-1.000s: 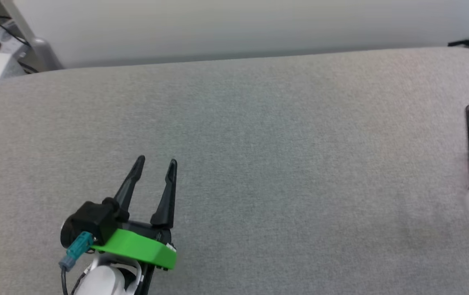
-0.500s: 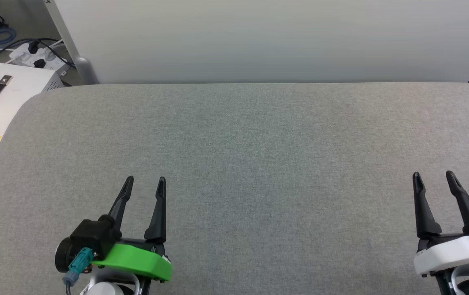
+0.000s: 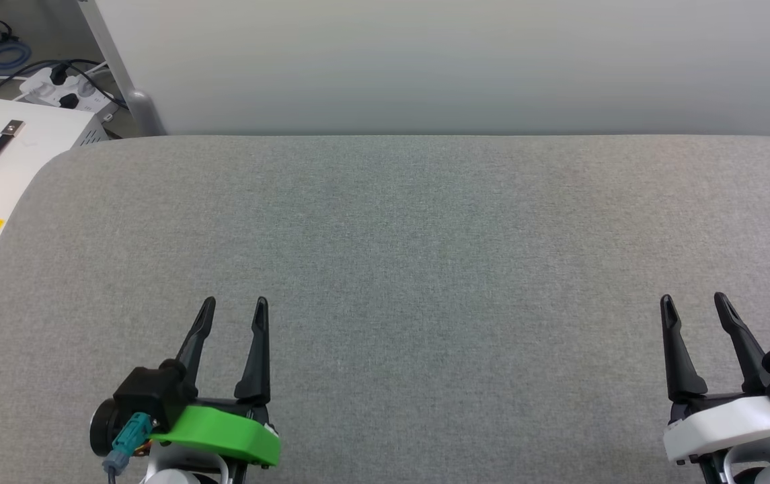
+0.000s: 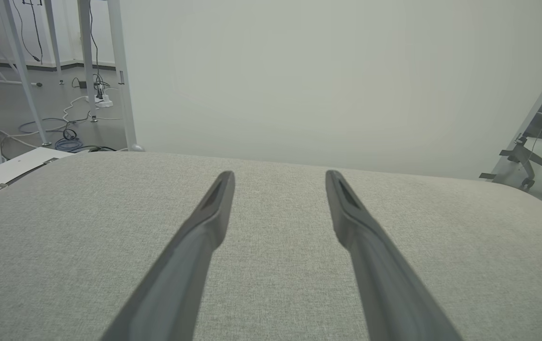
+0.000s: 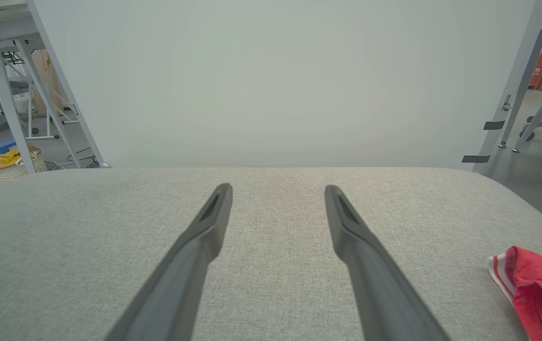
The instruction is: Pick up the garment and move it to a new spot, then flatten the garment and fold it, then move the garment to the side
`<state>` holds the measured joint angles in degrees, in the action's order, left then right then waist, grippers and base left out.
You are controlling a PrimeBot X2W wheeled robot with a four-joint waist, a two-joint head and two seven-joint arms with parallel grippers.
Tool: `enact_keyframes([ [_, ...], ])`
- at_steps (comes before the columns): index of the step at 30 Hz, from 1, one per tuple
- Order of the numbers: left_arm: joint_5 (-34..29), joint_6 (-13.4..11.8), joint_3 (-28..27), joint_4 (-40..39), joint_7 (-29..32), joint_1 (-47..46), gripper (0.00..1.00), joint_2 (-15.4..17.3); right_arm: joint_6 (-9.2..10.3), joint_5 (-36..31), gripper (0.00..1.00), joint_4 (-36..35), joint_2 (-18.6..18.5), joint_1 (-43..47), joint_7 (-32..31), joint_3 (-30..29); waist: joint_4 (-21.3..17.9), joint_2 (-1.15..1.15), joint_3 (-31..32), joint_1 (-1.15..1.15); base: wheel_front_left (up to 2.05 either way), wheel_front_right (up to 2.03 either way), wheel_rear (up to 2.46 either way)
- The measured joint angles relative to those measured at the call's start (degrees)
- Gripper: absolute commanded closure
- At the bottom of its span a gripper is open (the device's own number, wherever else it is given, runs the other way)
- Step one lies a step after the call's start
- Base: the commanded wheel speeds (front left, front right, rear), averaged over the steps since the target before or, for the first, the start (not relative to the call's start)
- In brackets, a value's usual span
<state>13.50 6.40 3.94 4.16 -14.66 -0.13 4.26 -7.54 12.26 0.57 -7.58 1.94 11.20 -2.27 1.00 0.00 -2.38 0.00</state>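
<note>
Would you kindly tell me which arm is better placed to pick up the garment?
Right: the right hand, open, is close beside the garment at the table edge, while the left hand, also open, is far across from it.

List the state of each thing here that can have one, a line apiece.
left gripper: open, holding nothing.
right gripper: open, holding nothing.
garment: bunched, lying on the grey padded table to the right of the right gripper, not gripped, partly out of frame.
power strip: on the floor, with plugs in it.
</note>
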Motion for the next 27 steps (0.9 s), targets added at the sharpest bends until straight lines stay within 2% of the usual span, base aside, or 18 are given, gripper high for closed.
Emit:
enact_keyframes([
  [18,-0.1,0.5,-1.3,0.4,0.0,0.0,0.0,-0.8,0.0,0.0,0.0,0.5,0.0,0.0,0.1,0.5,-0.1,0.0,0.0,0.0,0.0,0.0,0.0],
  [19,-0.1,0.6,-1.3,0.4,0.0,0.0,1.0,-0.8,0.0,0.0,1.0,0.5,0.0,0.0,0.1,0.5,-0.1,0.0,0.0,0.0,0.0,0.0,0.0],
  [27,-0.2,0.4,-1.1,0.5,0.6,0.0,1.0,-0.7,0.0,0.0,1.0,0.5,0.0,0.0,-0.3,0.5,-0.2,0.0,0.1,0.0,0.0,0.0,0.0],
])
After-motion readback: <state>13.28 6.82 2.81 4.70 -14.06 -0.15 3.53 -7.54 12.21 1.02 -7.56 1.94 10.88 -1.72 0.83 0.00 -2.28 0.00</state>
